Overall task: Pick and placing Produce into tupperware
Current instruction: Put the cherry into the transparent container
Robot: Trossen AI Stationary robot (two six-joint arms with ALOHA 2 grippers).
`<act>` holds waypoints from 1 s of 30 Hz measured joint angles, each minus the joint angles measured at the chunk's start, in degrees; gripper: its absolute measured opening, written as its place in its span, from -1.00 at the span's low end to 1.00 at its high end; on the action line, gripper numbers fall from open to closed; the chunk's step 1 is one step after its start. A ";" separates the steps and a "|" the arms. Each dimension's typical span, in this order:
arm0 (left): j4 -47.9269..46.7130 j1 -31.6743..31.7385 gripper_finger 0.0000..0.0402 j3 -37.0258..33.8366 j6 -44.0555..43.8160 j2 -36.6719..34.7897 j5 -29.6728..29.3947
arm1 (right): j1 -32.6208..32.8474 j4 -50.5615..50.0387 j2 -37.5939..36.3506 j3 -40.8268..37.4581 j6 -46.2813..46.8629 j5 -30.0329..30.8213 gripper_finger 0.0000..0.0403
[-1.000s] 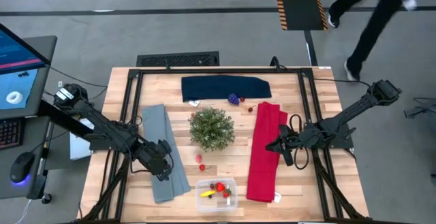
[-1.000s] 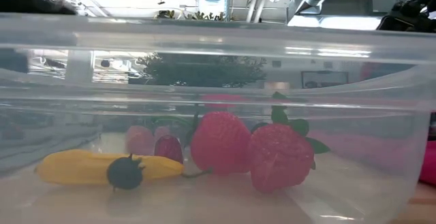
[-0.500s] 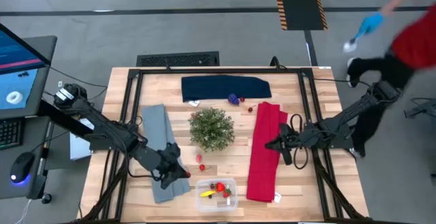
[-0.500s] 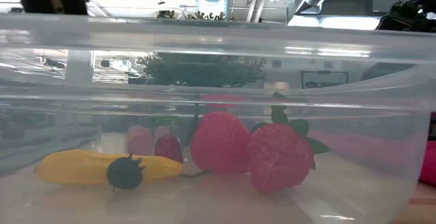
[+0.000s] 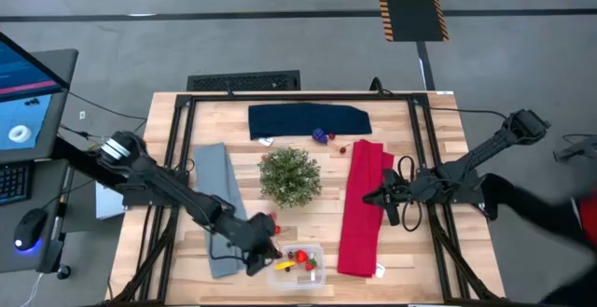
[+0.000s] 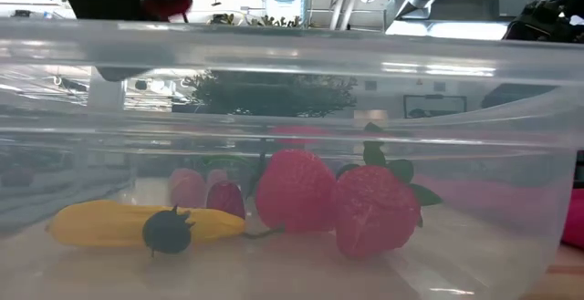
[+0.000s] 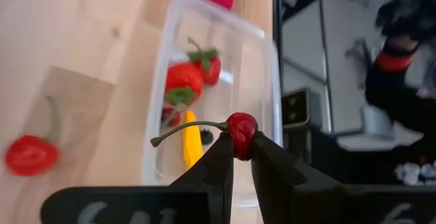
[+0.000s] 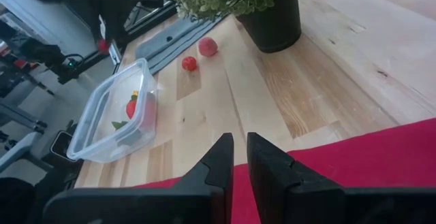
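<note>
A: Since the left pincer has its fingers clenched on a red cherry, stem sticking out sideways, it sits at the tupperware near-left edge; my read is it's carrying it over the rim to drop it in.

B: Right pincer?

A: Parked above the red cloth, fingers nearly together, grasping nothing. Looks idle.

B: Count in the box?

A: Low view: two strawberries, one yellow piece, one small dark berry, one smaller red piece behind. Five, as far as I can tell.

B: Left on the table?

A: Right wrist view shows two red pieces between the plant and the box. High view adds a purple grape cluster on the navy cloth and two red bits just beside it. At least five loose, plus the one held.
</note>
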 joint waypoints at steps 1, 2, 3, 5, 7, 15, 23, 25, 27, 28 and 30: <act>-1.30 0.15 -0.84 1.81 0.58 1.68 1.63 | 0.00 0.00 0.00 0.00 0.00 -0.01 -0.67; -2.40 0.31 -0.84 3.72 1.44 3.42 3.31 | 0.00 0.00 0.00 0.00 -0.07 0.00 -0.67; -3.87 0.43 -0.84 5.39 2.39 4.87 4.93 | 0.00 0.00 0.00 0.00 -0.18 0.00 -0.67; -8.67 0.48 -0.84 8.79 4.13 7.62 5.98 | 0.00 0.00 0.00 0.00 -0.33 0.00 -0.67; -15.04 0.46 -0.84 11.64 4.60 9.58 3.77 | 0.00 0.00 0.00 0.00 -0.35 0.00 -0.67; -20.74 0.46 -0.66 14.00 7.15 11.18 -1.94 | 0.00 -0.02 0.00 0.00 -0.38 0.02 -0.67; -19.55 0.50 -0.11 14.00 7.56 11.18 -1.14 | 0.00 -0.04 0.00 0.00 -0.47 0.04 -0.67; -19.63 0.50 -0.04 14.00 7.88 11.16 -1.31 | 0.00 -0.04 0.00 0.00 -0.48 0.04 -0.67; -20.54 0.07 -0.02 13.98 7.93 10.79 -2.22 | 0.00 -0.04 0.00 0.00 -0.47 0.04 -0.67; -20.87 -0.14 -0.02 13.98 8.27 10.44 -2.46 | 0.00 -0.04 0.00 0.00 -0.48 0.04 -0.67; -22.60 -0.65 -0.04 13.98 9.33 9.35 -2.52 | 0.00 -0.04 0.00 0.00 -0.48 0.04 -0.67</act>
